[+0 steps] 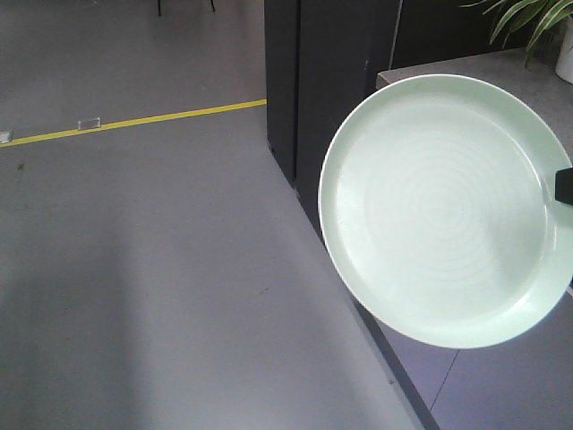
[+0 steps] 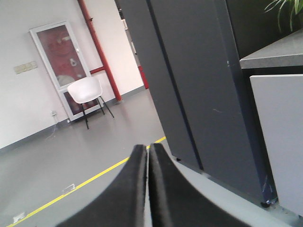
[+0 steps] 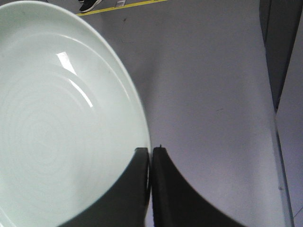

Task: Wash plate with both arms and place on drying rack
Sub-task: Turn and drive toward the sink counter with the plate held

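Note:
The pale mint-green plate (image 1: 448,210) is held up in the air, its ringed inner face turned to the front camera. My right gripper (image 3: 151,150) is shut on the plate's (image 3: 61,127) rim, one finger on the inner face and one behind the edge. In the front view only a dark fingertip (image 1: 563,184) shows at the plate's right edge. My left gripper (image 2: 148,147) is shut with nothing between its fingers, pointing out over the floor away from the plate. The drying rack is out of view.
A tall dark cabinet (image 1: 331,81) stands behind the plate, beside a grey counter (image 1: 474,67) with a potted plant (image 1: 537,22). A yellow floor line (image 1: 134,121) crosses the grey floor. A white chair (image 2: 85,92) stands by the far wall.

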{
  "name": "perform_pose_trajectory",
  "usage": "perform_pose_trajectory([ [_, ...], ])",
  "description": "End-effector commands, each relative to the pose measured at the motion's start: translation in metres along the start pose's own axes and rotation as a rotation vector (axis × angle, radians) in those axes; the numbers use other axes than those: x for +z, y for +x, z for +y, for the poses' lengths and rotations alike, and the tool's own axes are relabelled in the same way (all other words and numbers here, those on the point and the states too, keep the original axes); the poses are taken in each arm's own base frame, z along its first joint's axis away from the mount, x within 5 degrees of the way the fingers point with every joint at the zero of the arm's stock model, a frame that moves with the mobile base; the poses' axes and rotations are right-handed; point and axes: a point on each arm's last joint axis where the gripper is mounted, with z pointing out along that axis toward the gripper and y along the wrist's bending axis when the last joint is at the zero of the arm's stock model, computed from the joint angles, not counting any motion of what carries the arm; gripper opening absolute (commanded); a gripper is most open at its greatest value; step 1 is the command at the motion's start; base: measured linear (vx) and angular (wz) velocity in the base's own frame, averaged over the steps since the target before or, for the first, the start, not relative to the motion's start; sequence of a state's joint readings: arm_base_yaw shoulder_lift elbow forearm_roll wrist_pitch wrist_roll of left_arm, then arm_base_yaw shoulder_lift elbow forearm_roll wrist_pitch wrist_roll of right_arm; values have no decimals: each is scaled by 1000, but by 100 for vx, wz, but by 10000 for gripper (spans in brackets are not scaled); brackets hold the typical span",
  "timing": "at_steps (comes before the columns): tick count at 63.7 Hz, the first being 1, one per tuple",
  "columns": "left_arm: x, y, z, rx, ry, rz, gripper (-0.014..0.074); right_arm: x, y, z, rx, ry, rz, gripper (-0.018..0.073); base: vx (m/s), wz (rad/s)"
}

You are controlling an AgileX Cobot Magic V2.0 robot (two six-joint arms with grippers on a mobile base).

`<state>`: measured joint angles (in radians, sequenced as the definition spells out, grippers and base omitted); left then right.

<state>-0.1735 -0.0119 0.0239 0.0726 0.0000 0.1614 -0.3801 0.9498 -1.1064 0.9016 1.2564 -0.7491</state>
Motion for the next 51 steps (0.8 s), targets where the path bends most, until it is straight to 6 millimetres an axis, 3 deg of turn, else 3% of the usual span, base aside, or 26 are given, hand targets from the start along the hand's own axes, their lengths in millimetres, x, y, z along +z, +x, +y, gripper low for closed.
perform_pose_trajectory([
  [1, -1, 0, -1, -15, -2, -66, -6, -6, -10, 6, -10, -14, -74, -7, 8, -19],
  [51, -1, 0, -1, -15, -2, -66, -6, -6, -10, 6, -10, -14, -74, -7, 7, -23],
])
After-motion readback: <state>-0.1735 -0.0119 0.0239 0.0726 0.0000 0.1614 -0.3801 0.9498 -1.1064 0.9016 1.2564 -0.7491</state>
